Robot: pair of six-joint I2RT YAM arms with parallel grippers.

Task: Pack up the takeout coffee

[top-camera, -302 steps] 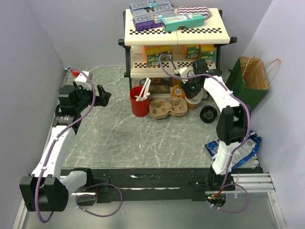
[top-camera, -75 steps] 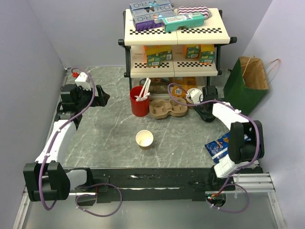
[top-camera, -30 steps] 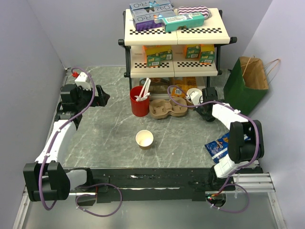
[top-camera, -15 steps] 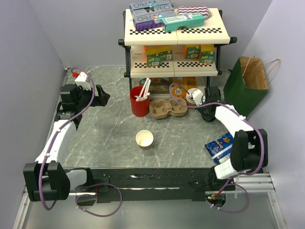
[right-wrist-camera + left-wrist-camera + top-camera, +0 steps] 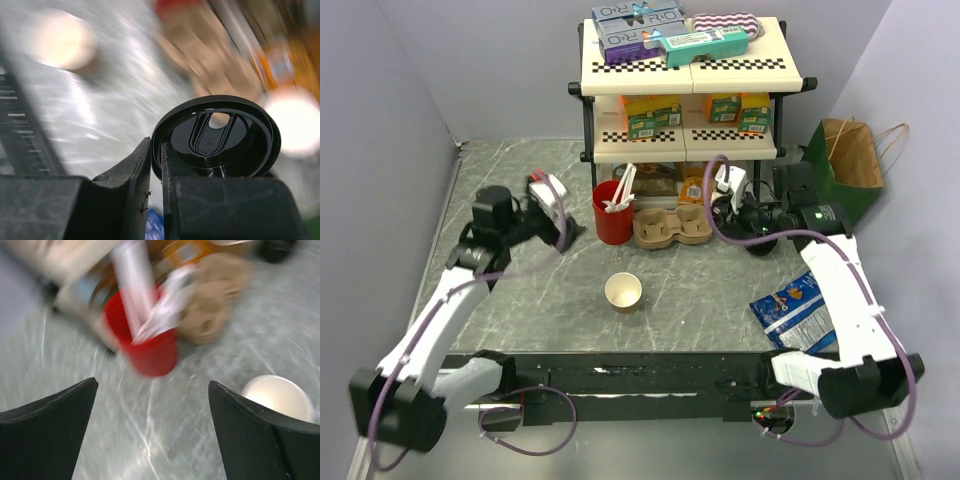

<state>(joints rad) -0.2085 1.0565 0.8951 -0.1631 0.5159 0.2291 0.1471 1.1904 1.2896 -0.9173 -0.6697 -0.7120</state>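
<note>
The takeout coffee's brown paper cup (image 5: 623,291) stands lidless on the marble table, also in the left wrist view (image 5: 277,395) and blurred in the right wrist view (image 5: 60,40). Its round black lid (image 5: 220,132) is pinched on edge by the rim, my right gripper (image 5: 156,150) shut on it. From above, that gripper (image 5: 748,215) hovers in front of the shelf's lower right. My left gripper (image 5: 558,215) hangs open just left of the red cup, nothing between its fingers (image 5: 50,432).
A red cup of stirrers (image 5: 613,212) and a cardboard cup carrier (image 5: 670,228) sit in front of the stocked shelf rack (image 5: 685,70). A green and brown paper bag (image 5: 840,170) stands at the right wall. A blue snack bag (image 5: 800,315) lies near the right arm's base.
My left arm swung right from the left wall toward the red cup. My right gripper closed on the lid's rim and lifted, its arm stretched taller.
</note>
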